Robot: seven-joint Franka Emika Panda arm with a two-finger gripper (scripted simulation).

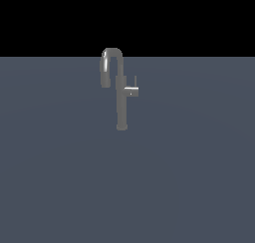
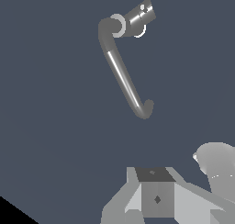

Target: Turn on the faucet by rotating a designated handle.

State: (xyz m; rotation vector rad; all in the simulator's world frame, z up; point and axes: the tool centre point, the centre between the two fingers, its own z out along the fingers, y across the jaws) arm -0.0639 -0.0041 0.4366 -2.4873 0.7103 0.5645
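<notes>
The faucet [image 1: 122, 105] stands upright on the flat grey floor, its gooseneck spout [image 1: 111, 58] curving toward the exterior view's left. The handle [image 1: 131, 91] juts from the column toward the exterior view's right, with a thin lever pin [image 1: 135, 81] pointing up. From above, the wrist view shows the faucet [image 2: 123, 76] and the handle [image 2: 140, 16] beyond the column top. Only part of my gripper [image 2: 156, 195] shows there, well apart from the faucet and touching nothing. Its fingertips are not clearly shown. The arm is out of the exterior view.
A plain dark grey-blue floor [image 1: 60, 177] spreads around the faucet. A pale rounded part of my arm [image 2: 216, 172] sits beside the gripper in the wrist view.
</notes>
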